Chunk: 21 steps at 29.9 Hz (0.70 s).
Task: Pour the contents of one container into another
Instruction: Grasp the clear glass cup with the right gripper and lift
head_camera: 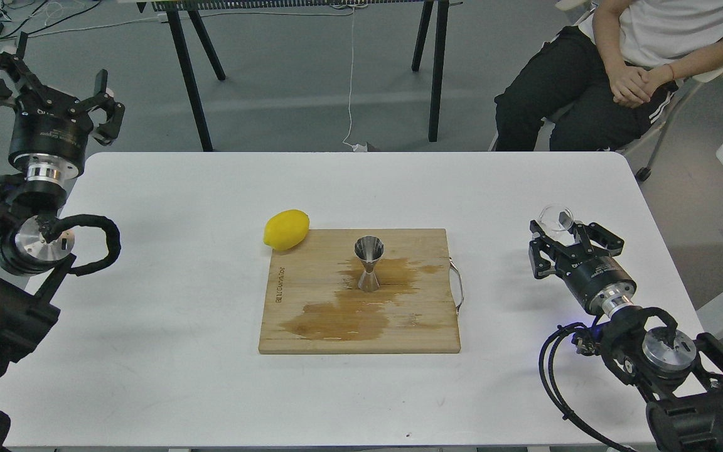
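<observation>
Two grippers are in view, and only the right gripper (556,235) has sth: its fingers are closed around a small clear glass (556,217), low over the white table (148,376) near its right edge, well apart from the board; prob. it is held upright so nothing goes out too early. In the middle lies a wooden cutting board (311,339), wet w/ a brown stain, and on it stands a steel jigger (368,263), upright, which I judge is the container to receive the pour; the board seems to be there to catch spills. A lemon (286,230) rests at the board's far-left corner, touching or just beside it, I cannot tell which. The left gripper (44,85) hangs at the far left w/ fingers spread wide, holding nothing. Beyond the table: grey floor, black table legs, cables, and a seated person (619,75) w/ hands folded.
</observation>
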Available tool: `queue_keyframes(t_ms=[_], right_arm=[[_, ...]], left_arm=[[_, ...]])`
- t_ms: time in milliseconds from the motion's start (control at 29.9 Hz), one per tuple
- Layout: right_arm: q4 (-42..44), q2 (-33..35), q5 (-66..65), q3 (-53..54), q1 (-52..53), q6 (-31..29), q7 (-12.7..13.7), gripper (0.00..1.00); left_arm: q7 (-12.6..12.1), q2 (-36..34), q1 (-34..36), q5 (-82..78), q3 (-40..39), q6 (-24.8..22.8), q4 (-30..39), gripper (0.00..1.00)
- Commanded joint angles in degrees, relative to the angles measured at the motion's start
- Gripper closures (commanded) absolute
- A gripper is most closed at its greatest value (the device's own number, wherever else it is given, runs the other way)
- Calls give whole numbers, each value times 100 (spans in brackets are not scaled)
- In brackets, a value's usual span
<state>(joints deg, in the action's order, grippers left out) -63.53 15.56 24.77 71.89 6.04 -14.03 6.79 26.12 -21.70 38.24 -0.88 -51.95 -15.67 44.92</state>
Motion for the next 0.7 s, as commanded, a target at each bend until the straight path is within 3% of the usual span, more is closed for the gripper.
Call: queue_keyframes(t_ms=[0,401,669], right_arm=[[-291,202,-51,-332,283,67,-2,58],[-555,351,-1781,-1606,1636,585,77,58],[-564,351,-2661,-2398,2278,620,95,58]], left_arm=[[-2,16,-1,0,-8,3,-1,0],[-2,-72,8,0,1,-6,-1,0],[-2,-45,-1,0,-8,-6,-1,0]])
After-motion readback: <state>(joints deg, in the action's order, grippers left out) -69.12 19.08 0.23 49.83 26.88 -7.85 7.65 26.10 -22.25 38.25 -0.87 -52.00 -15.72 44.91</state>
